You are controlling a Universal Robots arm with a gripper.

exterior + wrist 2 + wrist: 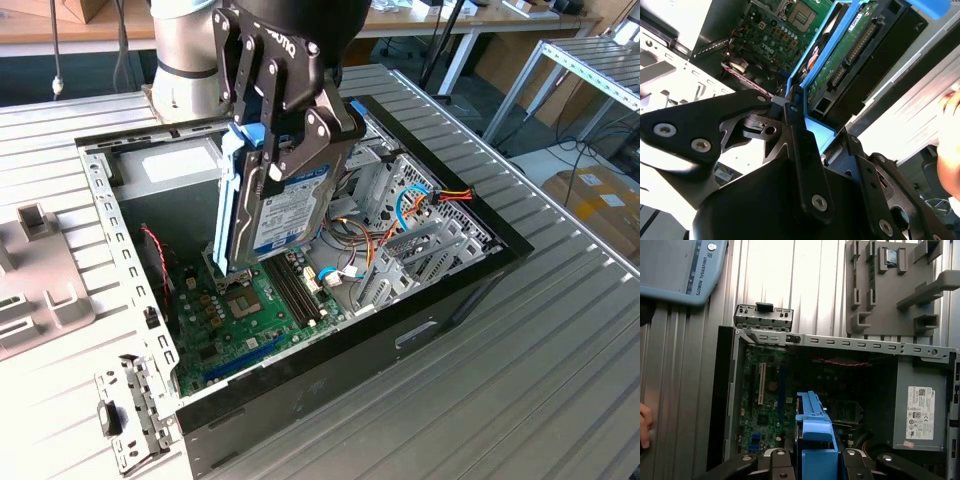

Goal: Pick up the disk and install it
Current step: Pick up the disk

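My gripper [292, 150] is shut on the disk [285, 215], a silver hard drive with a white label, set in a light-blue carrier. It hangs nearly upright over the middle of the open computer case [480, 272], its lower end well above the motherboard [235, 310]. In the second wrist view the disk's green circuit board [850, 55] and blue carrier frame [812, 60] sit between the black fingers [795, 130]. The first wrist view looks down on the carrier's blue end [812, 425] above the case.
A grey power supply [175, 165] sits at the case's far end, and a metal drive cage [420, 200] with coloured cables is on the exterior view's right. A grey fixture [35, 270] and a loose bracket [130, 405] lie on the table. A person's hand [644, 425] rests beside the case.
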